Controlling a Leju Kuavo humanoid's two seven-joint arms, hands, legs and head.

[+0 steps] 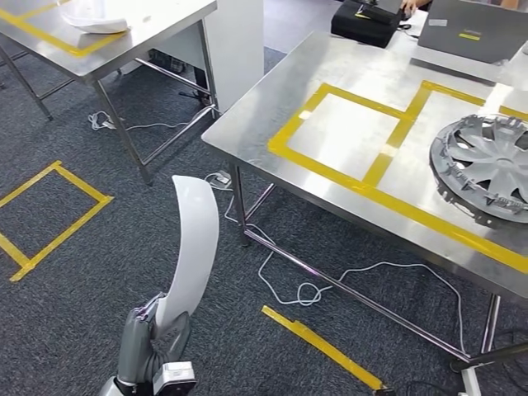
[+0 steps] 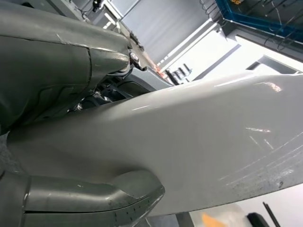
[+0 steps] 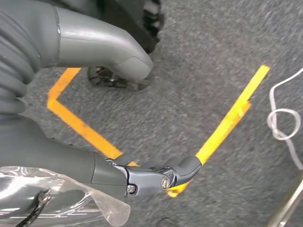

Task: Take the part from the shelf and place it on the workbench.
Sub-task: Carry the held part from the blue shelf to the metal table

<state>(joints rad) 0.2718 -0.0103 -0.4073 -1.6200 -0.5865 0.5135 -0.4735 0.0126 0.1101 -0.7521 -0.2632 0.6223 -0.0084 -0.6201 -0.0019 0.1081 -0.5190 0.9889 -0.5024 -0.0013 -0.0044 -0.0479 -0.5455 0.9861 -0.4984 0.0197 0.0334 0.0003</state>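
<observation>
A long white curved part [image 1: 190, 247] stands upright low on the left, above the carpet, and my left hand [image 1: 153, 338] grips its lower end. The left wrist view shows the part's glossy white surface [image 2: 200, 142] clamped between the thumb and fingers of my left hand [image 2: 53, 71]. The steel workbench [image 1: 349, 66] lies ahead to the right and carries yellow tape squares [image 1: 346, 132]. My right hand [image 3: 53, 156] hangs over the carpet with its fingers apart and holds nothing.
A grey wheel cover [image 1: 486, 165] lies in the workbench's right tape square. A laptop [image 1: 473, 29] and a black case [image 1: 367, 21] sit at its far end. A second steel table [image 1: 156, 25] stands at back left. White cables [image 1: 299, 289] and yellow tape [image 1: 323, 346] cross the floor.
</observation>
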